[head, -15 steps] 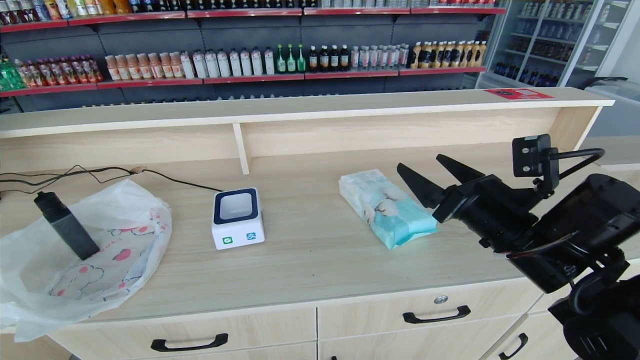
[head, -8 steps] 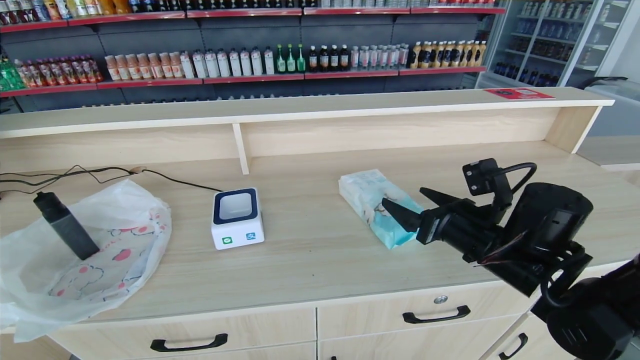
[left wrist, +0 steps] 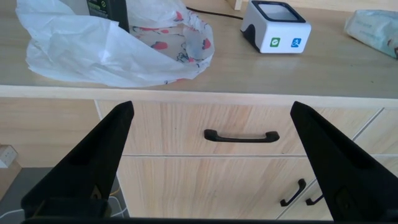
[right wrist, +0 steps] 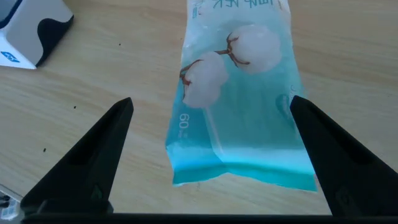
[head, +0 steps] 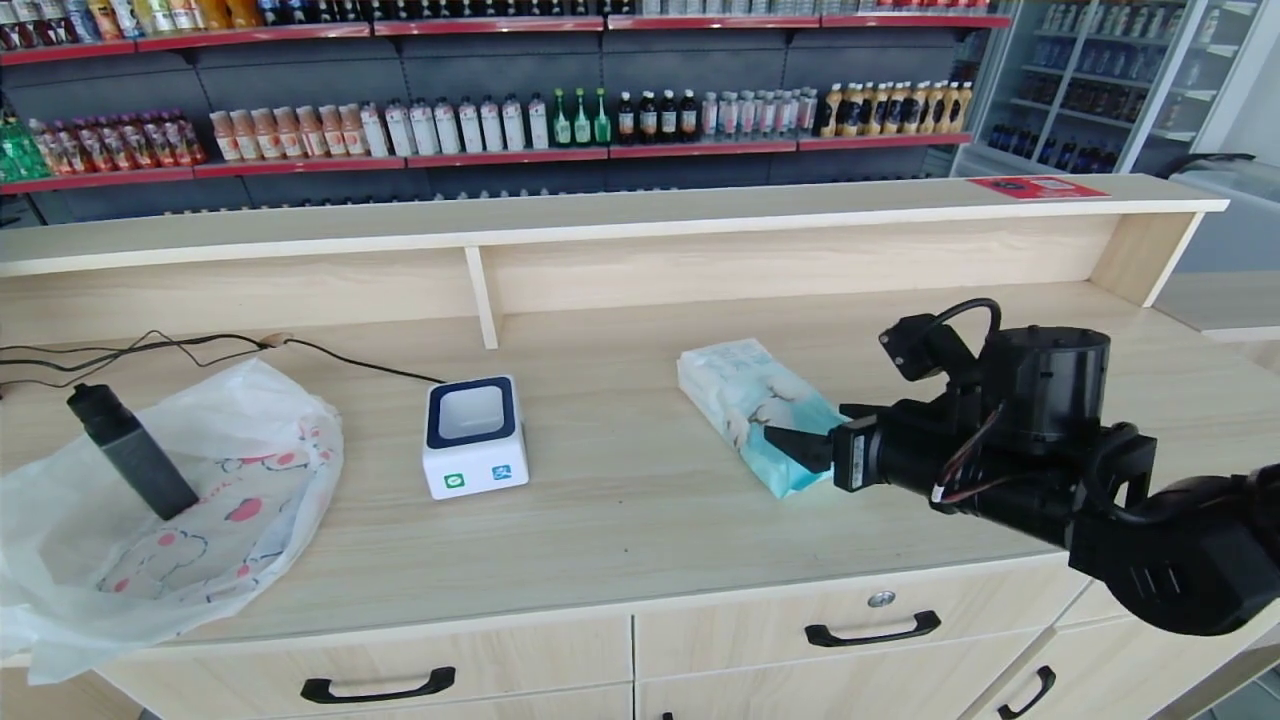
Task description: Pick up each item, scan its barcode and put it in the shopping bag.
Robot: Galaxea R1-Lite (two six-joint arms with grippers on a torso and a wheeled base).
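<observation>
Right end effector [right wrist: 211, 99] lowered astride tissue pack [head: 745, 400] | bottle [head: 130, 450] in shopping bag [head: 290, 425]

Head view overlooks counter [head: 620, 520]; wrist views (right nearest) also catch scanner [head: 474, 436].

Teal tissue pack [head: 748, 402] lying flat, right of white scanner [head: 474, 436]; dark bottle [head: 135, 455] leaning in translucent shopping bag [head: 285, 440], left.

Rows of bottled drinks [head: 500, 122] line red-edged shelves [head: 500, 158] behind a pale wooden counter [head: 620, 500], its drawers [head: 740, 640] fitted with black handles [head: 872, 632].
</observation>
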